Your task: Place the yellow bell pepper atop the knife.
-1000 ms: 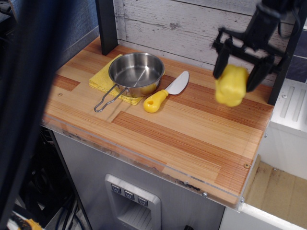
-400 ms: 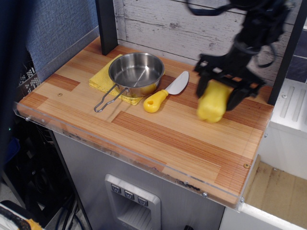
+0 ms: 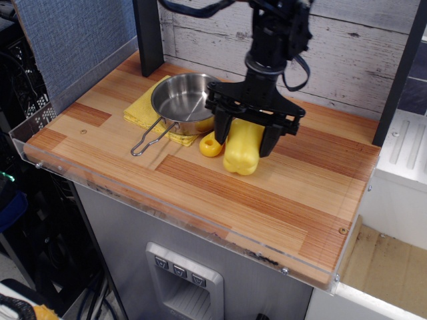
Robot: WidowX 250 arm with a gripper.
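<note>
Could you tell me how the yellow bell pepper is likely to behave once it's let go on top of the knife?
The yellow bell pepper looks lobed and rounded, so it may well rock or roll off. It also looks like smooth plastic, so probably stiff and light. The knife, mostly hidden behind the gripper, shows a rounded handle, likely an uneven seat.

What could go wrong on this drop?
1. The gripper and the yellow bell pepper hide most of the knife; only its handle end shows, so alignment is hard to confirm and the pepper may land beside it.
2. The pepper is lobed and the knife thin, so it may roll off once released.
3. The steel pan sits close to the gripper; opening fingers could nudge it.
</note>
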